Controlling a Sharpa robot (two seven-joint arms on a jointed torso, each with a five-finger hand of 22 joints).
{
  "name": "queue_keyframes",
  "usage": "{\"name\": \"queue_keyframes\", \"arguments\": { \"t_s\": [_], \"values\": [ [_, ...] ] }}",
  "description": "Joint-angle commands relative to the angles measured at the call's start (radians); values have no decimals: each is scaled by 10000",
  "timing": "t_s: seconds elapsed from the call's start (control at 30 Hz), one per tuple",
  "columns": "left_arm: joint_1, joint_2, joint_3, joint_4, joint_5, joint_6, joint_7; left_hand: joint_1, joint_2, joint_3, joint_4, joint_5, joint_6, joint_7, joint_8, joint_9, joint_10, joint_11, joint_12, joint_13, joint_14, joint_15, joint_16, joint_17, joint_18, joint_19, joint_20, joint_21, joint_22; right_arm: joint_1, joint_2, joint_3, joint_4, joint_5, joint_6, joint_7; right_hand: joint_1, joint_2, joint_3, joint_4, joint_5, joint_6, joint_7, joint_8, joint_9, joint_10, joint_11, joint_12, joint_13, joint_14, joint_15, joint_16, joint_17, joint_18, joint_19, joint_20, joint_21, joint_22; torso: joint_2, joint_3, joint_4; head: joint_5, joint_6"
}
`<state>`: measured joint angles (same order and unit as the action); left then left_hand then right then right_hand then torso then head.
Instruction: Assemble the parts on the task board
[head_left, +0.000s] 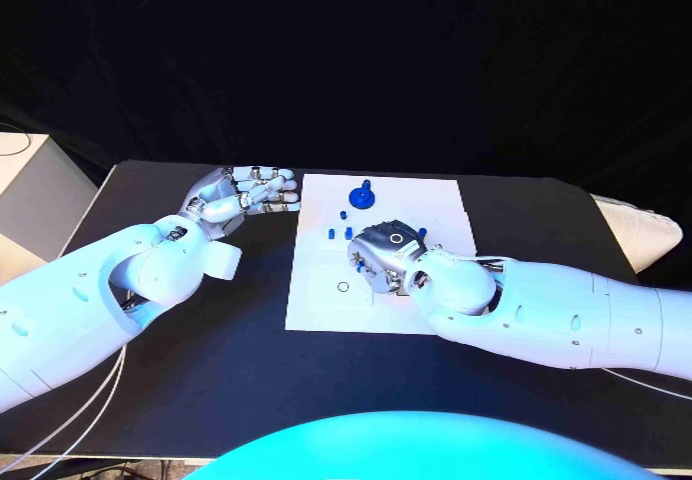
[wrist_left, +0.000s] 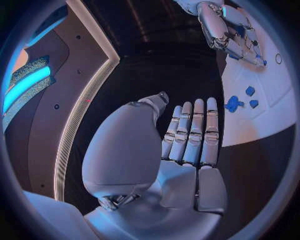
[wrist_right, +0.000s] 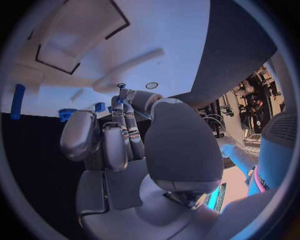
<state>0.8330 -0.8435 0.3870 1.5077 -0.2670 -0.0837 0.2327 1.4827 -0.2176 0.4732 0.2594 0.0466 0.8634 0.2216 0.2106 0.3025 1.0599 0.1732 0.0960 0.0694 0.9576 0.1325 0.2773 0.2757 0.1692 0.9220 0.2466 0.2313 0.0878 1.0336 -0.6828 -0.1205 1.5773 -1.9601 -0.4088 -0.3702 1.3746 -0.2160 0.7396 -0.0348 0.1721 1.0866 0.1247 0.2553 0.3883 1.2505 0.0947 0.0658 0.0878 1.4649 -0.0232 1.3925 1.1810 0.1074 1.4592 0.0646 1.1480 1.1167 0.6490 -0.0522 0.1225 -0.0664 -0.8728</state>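
The white task board (head_left: 320, 300) lies mid-table. On its far part stand a blue gear-like part (head_left: 365, 197) and small blue parts (head_left: 340, 233); the left wrist view shows them too (wrist_left: 233, 104). A small ring (head_left: 343, 287) marks the board nearer me. My right hand (head_left: 387, 256) is low over the board's middle, fingers curled, and its fingertips pinch a small blue part (wrist_right: 117, 101). My left hand (head_left: 245, 195) holds nothing and hovers over the black table just off the board's far left edge, its fingers (wrist_left: 194, 132) stretched out straight.
A pale box (head_left: 29, 190) stands off the table's left side, and a white object (head_left: 642, 225) lies at the right edge. Black table surface (head_left: 216, 360) spreads around the board on all sides.
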Motion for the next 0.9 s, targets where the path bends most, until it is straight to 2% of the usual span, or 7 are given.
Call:
{"name": "queue_keyframes", "arguments": {
  "t_s": [0.03,0.9],
  "values": [
    [-5,22,8,9,28,166,35,10,109,-29,19,37,60,57,7,-15,-16,2,61,14,60,21,-54,9,145,102,0,-38,-11,-64,7,-41,-18,-80,218,56,117,213,41,4,24,28,8,37,9,437,-386,43,221,411,-68,18,0,-125,24,9,24,10,4,2,-5,-4,2],
    [-20,30,8,-18,28,175,22,10,109,-29,19,37,60,57,7,-15,-16,2,61,14,60,21,-54,9,145,102,0,-38,-11,-141,101,-85,-212,66,237,227,60,173,38,-3,31,-8,21,18,16,391,-370,5,207,371,-58,-57,-180,-86,-40,13,-147,-160,0,0,-2,-4,2]
  ]
}}
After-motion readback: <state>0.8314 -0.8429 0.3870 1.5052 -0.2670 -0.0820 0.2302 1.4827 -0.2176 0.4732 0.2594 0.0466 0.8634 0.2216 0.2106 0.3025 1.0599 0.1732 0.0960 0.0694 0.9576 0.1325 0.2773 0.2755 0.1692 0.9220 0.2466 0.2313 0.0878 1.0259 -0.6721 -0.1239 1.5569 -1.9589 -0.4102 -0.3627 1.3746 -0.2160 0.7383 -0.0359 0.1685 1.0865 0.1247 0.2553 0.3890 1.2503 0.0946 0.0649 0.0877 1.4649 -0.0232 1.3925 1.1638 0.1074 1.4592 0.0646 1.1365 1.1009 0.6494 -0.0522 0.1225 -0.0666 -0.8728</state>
